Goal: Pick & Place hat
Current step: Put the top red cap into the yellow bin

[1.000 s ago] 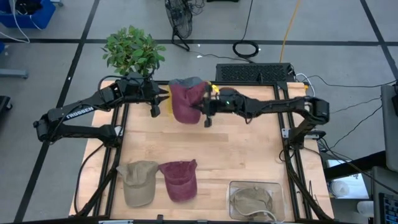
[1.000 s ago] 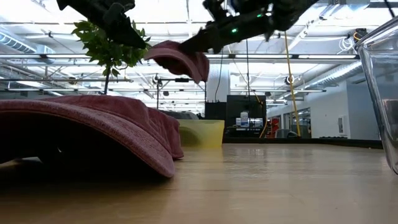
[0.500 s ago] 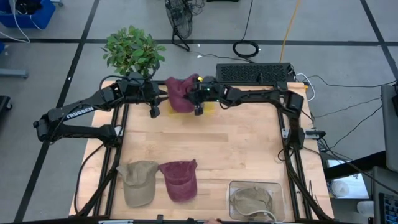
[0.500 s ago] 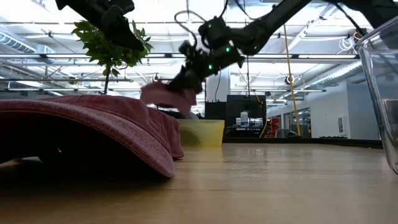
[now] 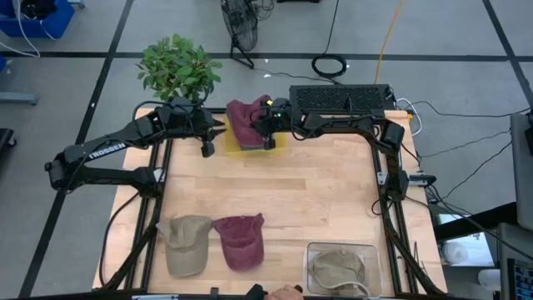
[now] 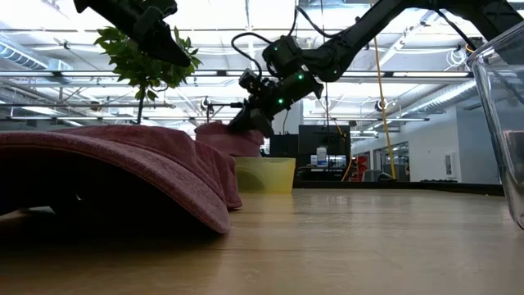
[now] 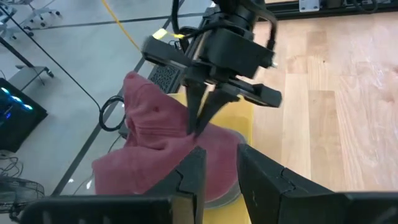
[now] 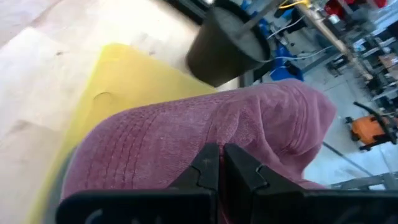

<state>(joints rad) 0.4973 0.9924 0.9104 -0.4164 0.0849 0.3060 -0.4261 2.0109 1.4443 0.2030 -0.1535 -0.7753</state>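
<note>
A maroon hat [image 5: 245, 122] sits over the yellow bin [image 5: 279, 142] at the table's far edge, with my right gripper [image 5: 266, 136] shut on it. The low view shows that hat [image 6: 223, 138] reaching down to the yellow bin's [image 6: 266, 174] rim. My left gripper [image 5: 207, 143] hovers just left of the hat, open, with nothing between its fingers [image 7: 194, 169]. Near the front edge a second maroon hat [image 5: 240, 240] and a tan hat [image 5: 185, 243] lie flat on the table. My right gripper pinches the maroon hat's cloth [image 8: 205, 140] between its two shut fingers [image 7: 198, 118], beside the row-stitched part. The fingers slant down from the table's right. The hat's lower part rests on the yellow bin [image 7: 244, 118], while its crown [image 7: 146, 102] bulges up toward the far side.
A clear container [image 5: 371, 254] holding a tan hat stands at the near right corner. A potted plant [image 5: 177, 67] stands behind the table's far left corner and a black box [image 5: 340, 97] behind the far edge. A person's hand [image 5: 287, 292] shows at the near edge.
My right gripper has gone down and toward the table's far edge, rolling as it went, and stays shut. The maroon hat, which hung clear above the table, has come down onto the yellow bin.
</note>
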